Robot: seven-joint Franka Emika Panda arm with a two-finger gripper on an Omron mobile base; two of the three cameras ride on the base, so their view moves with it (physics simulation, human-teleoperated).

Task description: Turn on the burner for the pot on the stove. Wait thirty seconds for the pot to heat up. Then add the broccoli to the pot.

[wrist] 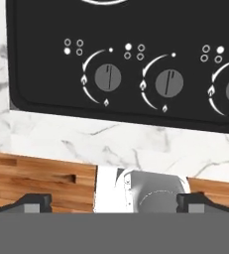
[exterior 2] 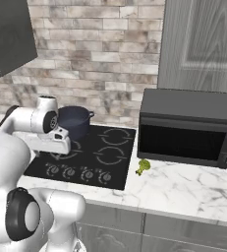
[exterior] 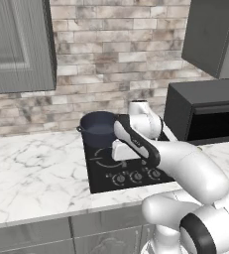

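The dark blue-grey pot (exterior: 98, 128) (exterior 2: 74, 120) stands on the back left ring of the black stove (exterior: 106, 171) (exterior 2: 107, 155). My gripper (exterior 2: 54, 148) (wrist: 115, 203) hangs open and empty above the stove's front left part, over the knob row and in front of the pot. In the hand view its two dark fingertips (wrist: 34, 202) stand far apart, with round grey knobs (wrist: 108, 78) ahead of them. A small green broccoli (exterior 2: 143, 166) lies on the marble counter just right of the stove, in front of the microwave.
A black microwave (exterior 2: 186, 125) (exterior: 205, 114) stands to the right of the stove. White marble counter (exterior: 31, 168) stretches to the left. Grey cabinets (exterior: 17, 44) hang above. The hand view shows the counter's front edge and wooden floor (wrist: 36, 176) below it.
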